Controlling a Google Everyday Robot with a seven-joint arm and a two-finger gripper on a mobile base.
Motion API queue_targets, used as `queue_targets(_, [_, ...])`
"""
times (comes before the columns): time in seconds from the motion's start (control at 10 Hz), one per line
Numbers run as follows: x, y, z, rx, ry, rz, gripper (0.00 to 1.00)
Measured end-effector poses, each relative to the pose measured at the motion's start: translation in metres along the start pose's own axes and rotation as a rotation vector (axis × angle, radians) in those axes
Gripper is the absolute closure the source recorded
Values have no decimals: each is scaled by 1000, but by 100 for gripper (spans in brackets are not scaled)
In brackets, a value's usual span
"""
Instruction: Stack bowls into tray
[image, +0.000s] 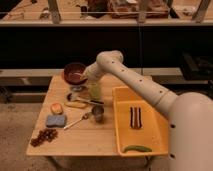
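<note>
Your maroon bowl (75, 73) is in the air above the table's (80, 142) far-left part; the yellow tray (122, 137) lies along its right side.

From the bowl, your gripper (85, 85) is at about 5 o'clock, at the rim; you cannot tell how its fingers stand. Nearer, at 6 o'clock, are a metal cup (98, 113), a spoon (80, 120), a blue sponge (56, 121) and grapes (43, 136). The tray holds dark utensils (135, 117) and a green pod (137, 148).

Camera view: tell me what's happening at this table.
The robot's single arm stretches across the wooden table to the dark maroon bowl, which is in the air above the far left part. Its gripper is at that bowl's rim, but you cannot tell how its fingers stand. The yellow tray holds no bowl yet, only dark utensils and a green item.
</note>
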Motion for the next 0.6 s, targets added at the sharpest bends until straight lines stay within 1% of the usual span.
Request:
queue_targets(0.1, [6, 17, -29, 3, 18, 13, 100])
queue_targets(0.2, [11, 35, -51, 5, 34, 32, 100])
queue_targets(0.4, [19, 72, -92, 16, 66, 79, 100])
queue_targets(0.6, [26, 114, -130, 37, 103, 113, 100])
